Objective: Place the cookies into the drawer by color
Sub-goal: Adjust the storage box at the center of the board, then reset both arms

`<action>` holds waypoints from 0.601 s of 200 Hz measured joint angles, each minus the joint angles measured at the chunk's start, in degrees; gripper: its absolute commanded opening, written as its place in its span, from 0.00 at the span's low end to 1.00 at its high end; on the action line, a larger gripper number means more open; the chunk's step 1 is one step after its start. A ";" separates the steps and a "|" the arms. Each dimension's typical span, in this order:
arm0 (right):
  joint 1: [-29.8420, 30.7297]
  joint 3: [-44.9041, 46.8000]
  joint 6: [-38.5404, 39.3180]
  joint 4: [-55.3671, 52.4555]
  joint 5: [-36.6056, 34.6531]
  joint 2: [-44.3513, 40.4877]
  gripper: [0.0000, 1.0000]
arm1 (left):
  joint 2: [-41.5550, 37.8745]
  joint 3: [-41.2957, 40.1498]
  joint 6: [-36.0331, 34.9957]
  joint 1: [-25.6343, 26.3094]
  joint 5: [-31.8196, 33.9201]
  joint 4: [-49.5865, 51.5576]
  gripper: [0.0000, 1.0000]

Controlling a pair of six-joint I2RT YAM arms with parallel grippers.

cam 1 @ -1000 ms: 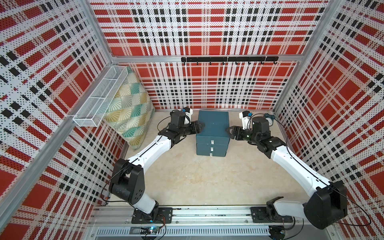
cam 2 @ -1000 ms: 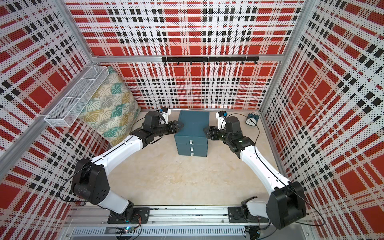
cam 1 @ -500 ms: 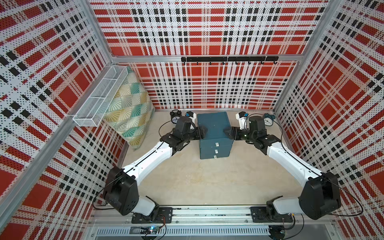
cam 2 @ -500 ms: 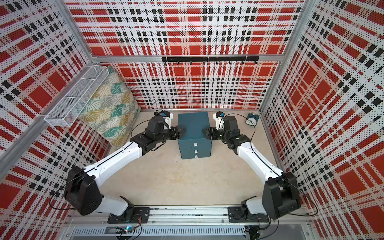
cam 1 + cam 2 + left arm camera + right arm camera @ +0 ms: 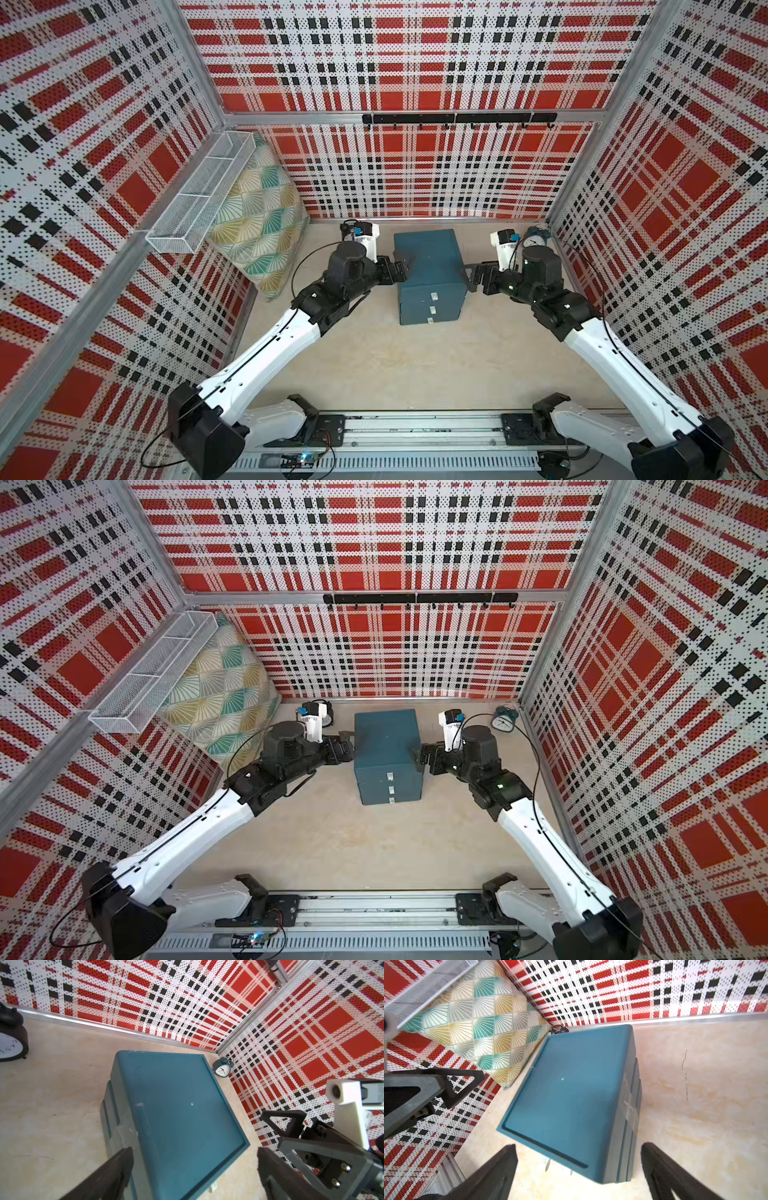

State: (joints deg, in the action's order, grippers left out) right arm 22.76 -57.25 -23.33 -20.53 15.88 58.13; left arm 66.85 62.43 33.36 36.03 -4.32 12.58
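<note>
Bright, even light; soft sheen on the drawer [image 5: 176,1105] top; wrist views warped at edges

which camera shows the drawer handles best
The top views: both face the front of the drawer, where all three white tab handles show, stacked one above another. The wrist views look down onto its top instead: the left wrist catches one handle at the edge, the right wrist only thin slivers.

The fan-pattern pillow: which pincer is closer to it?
Left. The left pincer is between the pillow and the drawer, at the drawer's side. The right pincer is beyond the drawer, on its other side.
</note>
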 measured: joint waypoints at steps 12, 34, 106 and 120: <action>0.00 0.04 0.42 -0.13 1.29 -2.80 1.00 | -1.75 0.55 -0.17 2.38 1.73 0.74 0.99; 0.00 1.07 0.68 -0.26 3.06 -7.80 1.00 | -4.90 1.07 -0.26 7.28 5.62 1.68 0.99; 0.02 15.80 0.04 -2.23 -0.81 -24.85 1.00 | -18.49 -11.10 0.48 16.20 23.26 0.37 0.99; 0.02 18.56 0.52 -1.75 -2.40 -26.99 1.00 | -19.85 -14.97 0.63 16.02 26.36 -1.07 0.99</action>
State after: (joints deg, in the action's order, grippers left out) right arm 22.79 -38.70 -22.81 -22.28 13.47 31.14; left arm 47.00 47.46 34.00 52.05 22.04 11.51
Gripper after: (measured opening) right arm 0.999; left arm 0.990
